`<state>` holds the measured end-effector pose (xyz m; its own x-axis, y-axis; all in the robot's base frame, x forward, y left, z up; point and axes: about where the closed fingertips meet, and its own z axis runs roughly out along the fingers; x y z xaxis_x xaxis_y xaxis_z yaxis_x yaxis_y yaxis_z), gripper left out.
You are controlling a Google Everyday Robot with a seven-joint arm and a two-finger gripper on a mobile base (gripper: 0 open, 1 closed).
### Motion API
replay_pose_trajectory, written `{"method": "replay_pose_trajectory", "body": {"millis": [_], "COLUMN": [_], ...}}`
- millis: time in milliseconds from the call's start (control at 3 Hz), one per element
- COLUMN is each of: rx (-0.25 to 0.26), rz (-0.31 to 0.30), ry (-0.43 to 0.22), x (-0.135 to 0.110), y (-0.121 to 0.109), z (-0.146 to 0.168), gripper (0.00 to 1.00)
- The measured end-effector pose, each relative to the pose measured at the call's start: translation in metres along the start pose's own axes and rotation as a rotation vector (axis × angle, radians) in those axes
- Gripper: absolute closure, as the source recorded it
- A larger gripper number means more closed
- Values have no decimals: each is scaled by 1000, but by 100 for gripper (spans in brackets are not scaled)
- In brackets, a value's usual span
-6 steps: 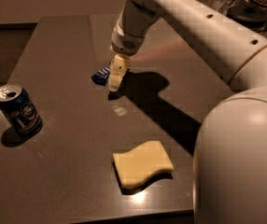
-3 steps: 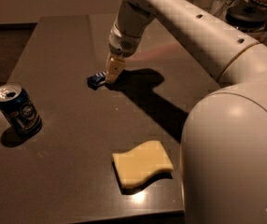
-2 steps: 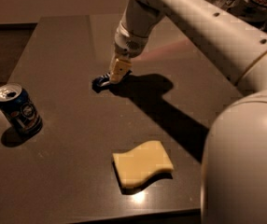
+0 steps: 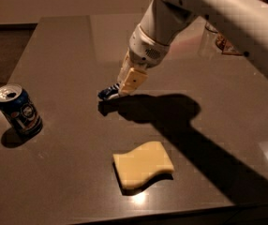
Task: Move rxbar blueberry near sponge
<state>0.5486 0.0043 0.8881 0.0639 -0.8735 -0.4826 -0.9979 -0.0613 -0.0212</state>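
Pincer (image 4: 123,91) is hanging low over the middle of the desk (image 4: 63,46), pointing down and to the left at the end of the white arm (image 4: 181,13) that is reaching in from the upper right. Its tan fingers (image 4: 133,80) are clamping one end of the snack bar (image 4: 107,93), whose dark blue wrapper is sticking out to the left of the fingertips. The bar's shadow is lying on the desk just below it and slightly apart, so the bar is probably hanging a little above the surface, though the dim light is making that hard to judge. The sponge (image 4: 143,164) is lying flat nearer the front edge of the desk, below and a little right of the bar, well apart from it. A blue drink can (image 4: 19,109) is standing upright near the left edge, well apart from both bar and sponge.
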Motion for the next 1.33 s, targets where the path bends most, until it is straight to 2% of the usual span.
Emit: {"method": "replay_pose_trajectory", "body": {"millis": [333, 667, 1000, 1333], "rx": [-39, -76, -104, -98], "rz": [4, 14, 43, 42], "ry": [-36, -59, -70, -71], "x": [5, 10, 21, 19], "y": [45, 82, 109, 108], "z": [-14, -23, -32, -32], "gripper": [100, 82, 59, 35]}}
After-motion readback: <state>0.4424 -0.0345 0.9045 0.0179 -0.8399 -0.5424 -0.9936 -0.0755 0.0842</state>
